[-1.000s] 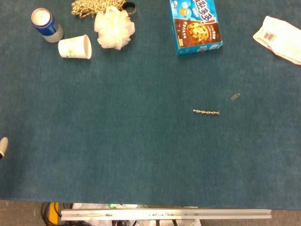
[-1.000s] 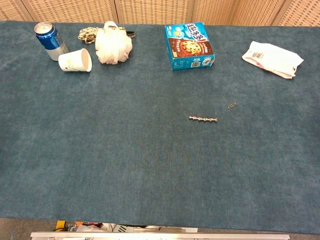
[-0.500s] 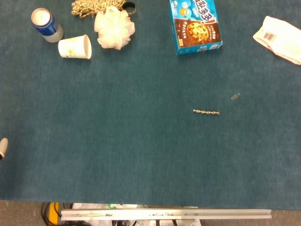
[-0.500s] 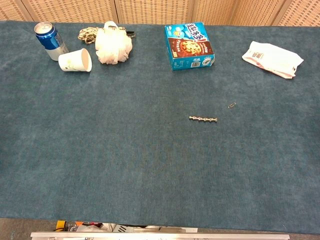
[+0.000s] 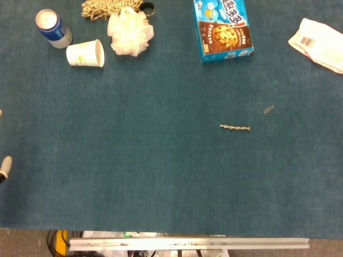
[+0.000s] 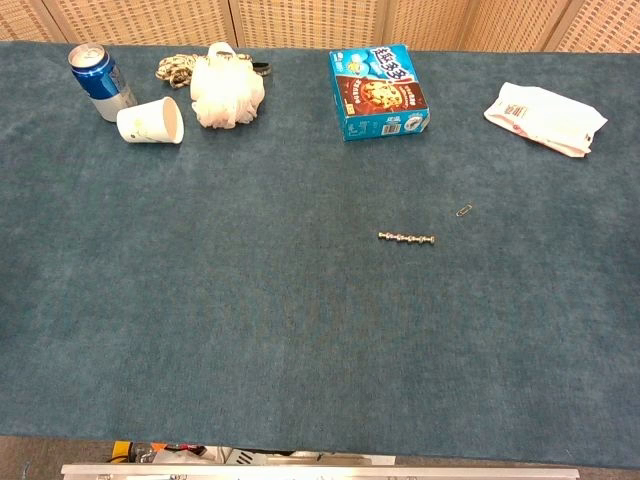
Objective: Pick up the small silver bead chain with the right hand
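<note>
The small silver bead chain point(image 5: 235, 127) lies straight on the blue cloth, right of centre; the chest view shows the bead chain point(image 6: 407, 238) too. Only a pale fingertip of my left hand point(image 5: 5, 167) pokes in at the left edge of the head view, far from the chain. How its fingers stand is hidden. My right hand shows in neither view.
A paper clip point(image 5: 268, 110) lies just up and right of the chain. At the back stand a blue cookie box point(image 5: 222, 29), a white wrapper point(image 5: 317, 44), a white mesh puff point(image 5: 130, 31), a tipped paper cup point(image 5: 86, 54), a can point(image 5: 51, 27) and a rope coil point(image 5: 104, 7).
The left fingertip at the frame's edge has slipped slightly lower. The chain and the other objects have not moved.
</note>
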`<state>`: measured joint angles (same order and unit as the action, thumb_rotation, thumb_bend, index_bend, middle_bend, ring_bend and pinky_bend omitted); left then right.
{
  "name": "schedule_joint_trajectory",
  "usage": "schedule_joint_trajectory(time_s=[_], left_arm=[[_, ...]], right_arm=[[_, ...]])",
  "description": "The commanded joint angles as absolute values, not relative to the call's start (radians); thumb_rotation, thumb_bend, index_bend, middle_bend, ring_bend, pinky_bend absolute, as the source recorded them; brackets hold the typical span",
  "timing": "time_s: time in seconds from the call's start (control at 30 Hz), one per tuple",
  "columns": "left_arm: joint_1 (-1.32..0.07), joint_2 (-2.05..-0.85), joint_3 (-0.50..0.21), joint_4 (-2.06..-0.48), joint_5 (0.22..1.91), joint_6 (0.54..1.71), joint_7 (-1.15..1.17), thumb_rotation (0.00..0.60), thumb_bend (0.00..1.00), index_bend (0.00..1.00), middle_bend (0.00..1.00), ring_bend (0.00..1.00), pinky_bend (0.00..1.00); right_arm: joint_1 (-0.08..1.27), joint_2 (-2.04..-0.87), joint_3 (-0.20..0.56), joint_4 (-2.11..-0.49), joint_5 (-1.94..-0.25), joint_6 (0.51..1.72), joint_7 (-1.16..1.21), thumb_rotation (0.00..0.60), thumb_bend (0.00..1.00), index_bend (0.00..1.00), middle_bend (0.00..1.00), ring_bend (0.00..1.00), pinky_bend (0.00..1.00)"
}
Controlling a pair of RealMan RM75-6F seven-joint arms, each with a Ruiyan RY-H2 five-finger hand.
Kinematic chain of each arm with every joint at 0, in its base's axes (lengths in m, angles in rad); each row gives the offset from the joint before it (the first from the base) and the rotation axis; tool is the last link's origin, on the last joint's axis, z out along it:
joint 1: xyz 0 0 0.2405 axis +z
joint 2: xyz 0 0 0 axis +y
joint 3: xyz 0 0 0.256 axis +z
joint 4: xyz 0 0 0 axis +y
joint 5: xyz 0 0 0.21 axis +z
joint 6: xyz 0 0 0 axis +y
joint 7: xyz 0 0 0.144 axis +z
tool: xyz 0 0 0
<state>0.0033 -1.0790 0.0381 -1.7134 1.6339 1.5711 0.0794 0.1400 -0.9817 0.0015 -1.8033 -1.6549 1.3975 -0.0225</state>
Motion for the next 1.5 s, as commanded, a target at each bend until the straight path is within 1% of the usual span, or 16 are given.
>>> schedule_joint_trajectory(time_s=[0.03, 0.1, 0.17, 0.23, 0.27, 0.37, 0.5, 0.67, 0.83, 1.03, 1.5], left_arm=[[-0.005, -1.079, 0.037, -1.717, 1.636, 1.56, 0.083, 0.6, 0.32, 0.08, 0.14, 0.14, 0.03], [-0.008, -1.078, 0.037, -1.718, 1.639, 1.557, 0.081, 0.6, 0.32, 0.08, 0.14, 0.14, 0.03], [-0.008, -1.076, 0.037, -1.717, 1.64, 1.558, 0.08, 0.6, 0.32, 0.08, 0.14, 0.14, 0.03], [-0.006, -1.074, 0.038, -1.718, 1.641, 1.561, 0.077, 0.6, 0.32, 0.08, 0.14, 0.14, 0.03], [-0.005, -1.073, 0.038, -1.719, 1.642, 1.563, 0.077, 0.6, 0.32, 0.08, 0.14, 0.14, 0.03], [-0.002, -1.073, 0.042, -1.715, 1.646, 1.568, 0.07, 0.6, 0.32, 0.08, 0.14, 0.14, 0.03], [0.002, -1.072, 0.047, -1.712, 1.655, 1.576, 0.062, 0.6, 0.32, 0.08, 0.14, 0.14, 0.03], [0.008, -1.07, 0.051, -1.704, 1.661, 1.585, 0.05, 0.6, 0.32, 0.08, 0.14, 0.14, 0.03], [0.011, -1.07, 0.056, -1.699, 1.671, 1.59, 0.045, 0.6, 0.32, 0.08, 0.14, 0.14, 0.03], [0.012, -1.071, 0.06, -1.698, 1.676, 1.588, 0.043, 0.6, 0.32, 0.08, 0.14, 0.14, 0.03], [0.008, -1.075, 0.062, -1.702, 1.671, 1.573, 0.049, 0.6, 0.32, 0.08, 0.14, 0.14, 0.03]], right_arm=[[0.172, -0.973, -0.006, -1.831, -1.687, 1.353, -0.044, 0.6, 0.16, 0.42, 0.52, 0.55, 0.75], [0.199, -0.969, -0.006, -1.85, -1.698, 1.314, -0.066, 0.6, 0.16, 0.44, 0.6, 0.66, 0.85], [0.223, -0.968, -0.002, -1.865, -1.704, 1.28, -0.09, 0.6, 0.16, 0.46, 0.68, 0.75, 0.92], [0.251, -0.968, 0.002, -1.885, -1.702, 1.237, -0.12, 0.6, 0.16, 0.47, 0.75, 0.81, 0.97], [0.262, -0.97, 0.005, -1.893, -1.7, 1.22, -0.133, 0.6, 0.16, 0.48, 0.79, 0.84, 0.99], [0.302, -0.985, 0.019, -1.913, -1.678, 1.161, -0.165, 0.6, 0.16, 0.49, 0.84, 0.9, 1.0], [0.357, -1.026, 0.042, -1.918, -1.624, 1.079, -0.224, 0.6, 0.21, 0.5, 0.9, 0.96, 1.0], [0.414, -1.098, 0.068, -1.895, -1.553, 1.002, -0.305, 0.6, 0.21, 0.51, 0.94, 1.0, 1.0], [0.477, -1.177, 0.096, -1.86, -1.459, 0.928, -0.384, 0.6, 0.21, 0.51, 0.96, 1.0, 1.0], [0.544, -1.273, 0.118, -1.809, -1.336, 0.869, -0.469, 0.6, 0.21, 0.51, 0.97, 1.0, 1.0], [0.682, -1.47, 0.114, -1.623, -1.084, 0.774, -0.581, 0.6, 0.21, 0.52, 0.97, 1.0, 1.0]])
